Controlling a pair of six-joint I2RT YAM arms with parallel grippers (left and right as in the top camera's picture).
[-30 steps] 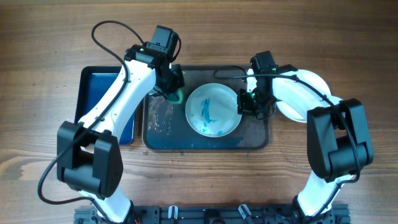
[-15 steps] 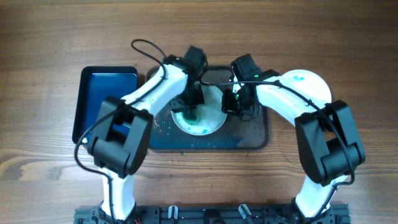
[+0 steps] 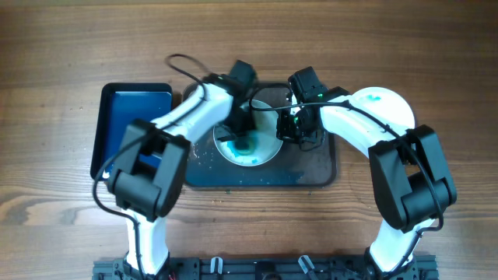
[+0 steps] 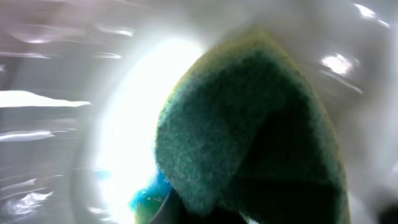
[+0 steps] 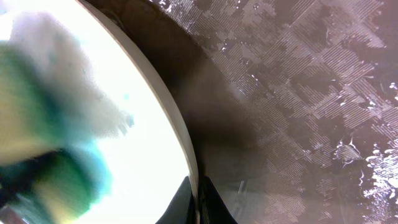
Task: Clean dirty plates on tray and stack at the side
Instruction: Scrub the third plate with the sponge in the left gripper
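Note:
A white plate (image 3: pixel 264 152) with blue-teal smears lies on the dark tray (image 3: pixel 311 171). My left gripper (image 3: pixel 241 138) is shut on a green and yellow sponge (image 4: pixel 249 130) pressed onto the plate's face (image 4: pixel 130 124). My right gripper (image 5: pixel 199 202) is shut on the plate's right rim (image 5: pixel 177 118); in the overhead view it (image 3: pixel 292 128) sits at that rim. The sponge shows blurred at the left of the right wrist view (image 5: pixel 50 168). Another white plate (image 3: pixel 381 109) with a small teal trace lies on the table right of the tray, partly under my right arm.
A smaller black-rimmed blue tray (image 3: pixel 128 117) lies left of the dark tray. Water drops and crumbs wet the dark tray's surface (image 5: pixel 311 93). Wooden table (image 3: pixel 70 47) surrounds both trays.
My left gripper swung right from the tray's back left with the sponge and now presses it on the plate. My right gripper and the plate shifted slightly left.

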